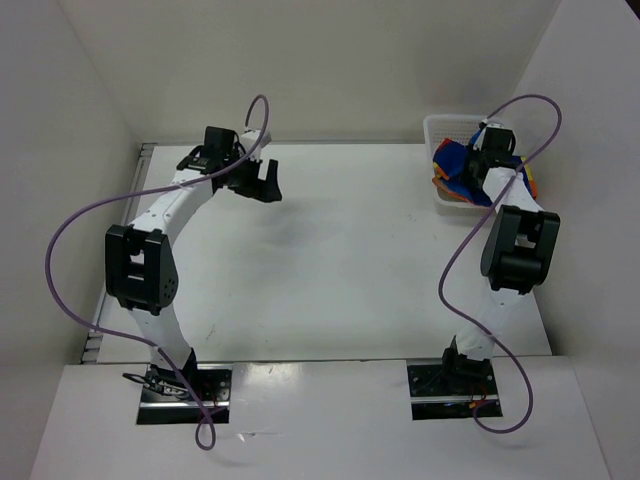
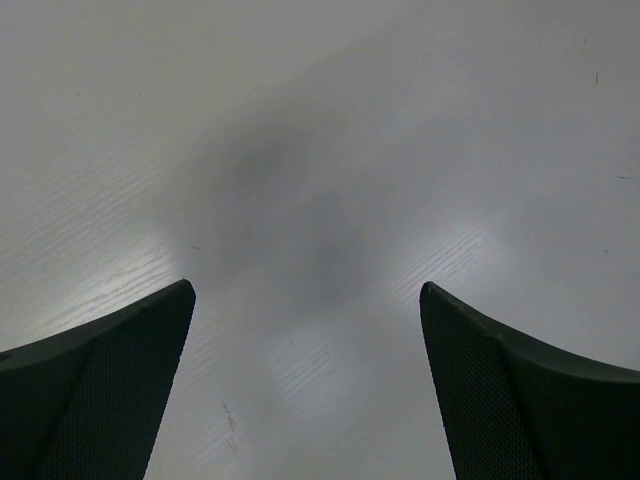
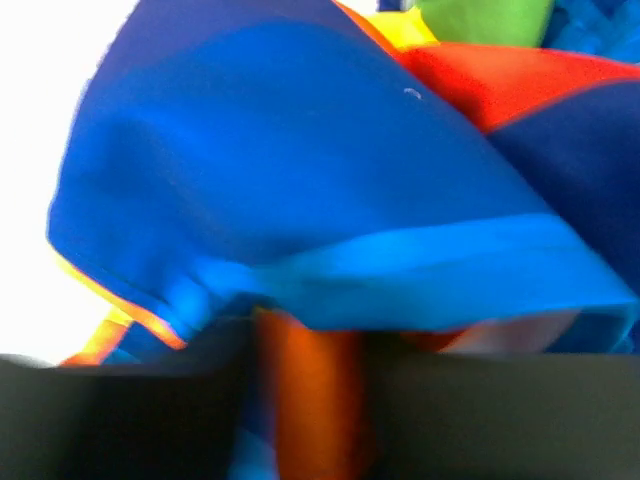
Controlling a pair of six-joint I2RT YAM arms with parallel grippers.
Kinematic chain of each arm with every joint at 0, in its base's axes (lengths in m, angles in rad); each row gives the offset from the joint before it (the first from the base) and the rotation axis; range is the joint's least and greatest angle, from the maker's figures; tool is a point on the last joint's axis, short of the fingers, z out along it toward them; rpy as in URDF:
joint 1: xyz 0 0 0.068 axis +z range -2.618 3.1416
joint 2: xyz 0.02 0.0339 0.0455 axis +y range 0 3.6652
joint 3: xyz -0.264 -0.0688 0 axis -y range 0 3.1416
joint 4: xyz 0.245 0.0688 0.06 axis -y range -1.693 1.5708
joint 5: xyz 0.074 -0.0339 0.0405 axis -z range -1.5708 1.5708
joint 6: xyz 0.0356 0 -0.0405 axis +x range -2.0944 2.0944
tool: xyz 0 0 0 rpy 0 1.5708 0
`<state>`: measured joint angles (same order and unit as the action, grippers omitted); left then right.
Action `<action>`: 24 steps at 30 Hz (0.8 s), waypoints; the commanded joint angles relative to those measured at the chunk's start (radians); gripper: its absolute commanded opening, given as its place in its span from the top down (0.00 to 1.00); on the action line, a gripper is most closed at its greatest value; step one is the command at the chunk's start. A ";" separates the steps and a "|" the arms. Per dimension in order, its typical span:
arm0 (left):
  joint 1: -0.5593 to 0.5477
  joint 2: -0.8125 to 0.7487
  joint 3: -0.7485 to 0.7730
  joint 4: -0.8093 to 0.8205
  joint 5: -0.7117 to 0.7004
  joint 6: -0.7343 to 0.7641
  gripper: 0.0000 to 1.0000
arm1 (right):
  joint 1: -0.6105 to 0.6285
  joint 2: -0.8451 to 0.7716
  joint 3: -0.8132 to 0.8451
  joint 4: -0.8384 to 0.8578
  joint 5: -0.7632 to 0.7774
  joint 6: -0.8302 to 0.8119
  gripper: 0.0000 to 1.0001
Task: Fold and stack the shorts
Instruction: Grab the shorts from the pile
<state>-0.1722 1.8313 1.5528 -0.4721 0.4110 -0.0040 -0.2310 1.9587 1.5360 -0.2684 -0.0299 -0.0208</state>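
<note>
The rainbow-striped shorts (image 1: 455, 168) lie bunched in a white mesh basket (image 1: 432, 125) at the back right. My right gripper (image 1: 480, 162) reaches down into the basket. In the right wrist view the blue, red and green fabric (image 3: 300, 170) fills the frame, and an orange fold is pinched between the two dark fingers of the right gripper (image 3: 305, 390). The view is blurred. My left gripper (image 1: 258, 185) hangs open and empty above the back left of the table; in its wrist view it (image 2: 307, 300) shows only bare table between the fingers.
White walls enclose the table on the left, back and right. The basket stands against the right wall. Purple cables loop from both arms. The table's white top (image 1: 340, 260) spreads between the arms.
</note>
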 commanded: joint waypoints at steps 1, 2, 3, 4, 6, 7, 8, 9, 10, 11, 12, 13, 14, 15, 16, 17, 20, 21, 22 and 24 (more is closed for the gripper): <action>0.002 0.000 0.056 0.003 0.023 0.004 0.00 | 0.010 0.019 0.070 0.009 -0.011 0.038 0.80; 0.002 0.000 0.056 0.003 0.023 0.004 0.00 | 0.010 0.019 0.079 0.009 -0.025 0.038 0.93; 0.002 0.000 0.065 0.003 0.023 0.004 0.00 | 0.010 0.019 0.090 0.018 -0.034 0.027 1.00; 0.002 0.000 0.066 0.003 0.023 0.004 0.00 | 0.010 0.003 0.122 0.018 -0.051 0.027 1.00; 0.002 0.000 0.075 0.003 0.014 0.004 0.00 | 0.010 -0.041 0.162 0.018 -0.088 -0.017 1.00; 0.002 0.000 0.075 0.003 0.014 0.004 0.00 | 0.021 -0.062 0.200 0.041 -0.079 -0.028 1.00; 0.002 -0.010 0.087 0.003 0.003 0.004 0.00 | 0.021 -0.082 0.220 0.053 -0.079 -0.039 1.00; 0.002 -0.010 0.101 0.012 0.003 0.004 0.00 | 0.033 -0.119 0.243 0.063 -0.062 -0.039 1.00; 0.002 -0.010 0.111 0.012 0.003 0.004 0.00 | 0.033 -0.138 0.301 0.063 -0.062 -0.039 1.00; 0.002 -0.010 0.124 0.012 -0.011 0.004 0.00 | 0.033 -0.153 0.331 0.063 -0.062 -0.039 1.00; 0.002 -0.020 0.138 0.012 -0.029 0.004 0.00 | 0.033 -0.170 0.357 0.063 -0.053 -0.039 1.00; 0.002 -0.020 0.167 0.021 -0.038 0.004 0.00 | 0.042 -0.211 0.401 0.063 -0.053 -0.039 1.00; 0.002 -0.032 0.180 0.021 -0.050 0.004 0.00 | 0.042 -0.233 0.421 0.072 -0.042 -0.050 1.00; 0.002 -0.032 0.191 0.021 -0.051 0.004 0.00 | 0.051 -0.254 0.440 0.072 -0.042 -0.050 1.00; 0.002 -0.055 0.202 0.021 -0.060 0.004 0.00 | 0.068 -0.294 0.478 0.072 -0.042 -0.063 1.00; 0.002 -0.064 0.217 0.030 -0.060 0.004 0.00 | 0.081 -0.311 0.498 0.072 -0.056 -0.079 1.00; 0.002 -0.113 0.227 0.039 -0.081 0.004 0.00 | 0.151 -0.350 0.591 0.022 -0.139 -0.090 1.00; 0.002 -0.141 0.227 0.039 -0.099 0.004 0.00 | 0.177 -0.359 0.651 0.000 -0.162 -0.090 1.00; 0.002 -0.156 0.227 0.039 -0.100 0.004 0.00 | 0.237 -0.359 0.685 -0.021 -0.218 -0.090 1.00; 0.023 -0.205 0.227 0.049 -0.112 0.004 0.00 | 0.329 -0.322 0.783 -0.092 -0.304 -0.090 1.00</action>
<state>-0.1684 1.7298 1.7355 -0.4641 0.3248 -0.0040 -0.0185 1.6325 2.2070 -0.3023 -0.1715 -0.0982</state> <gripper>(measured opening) 0.998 0.005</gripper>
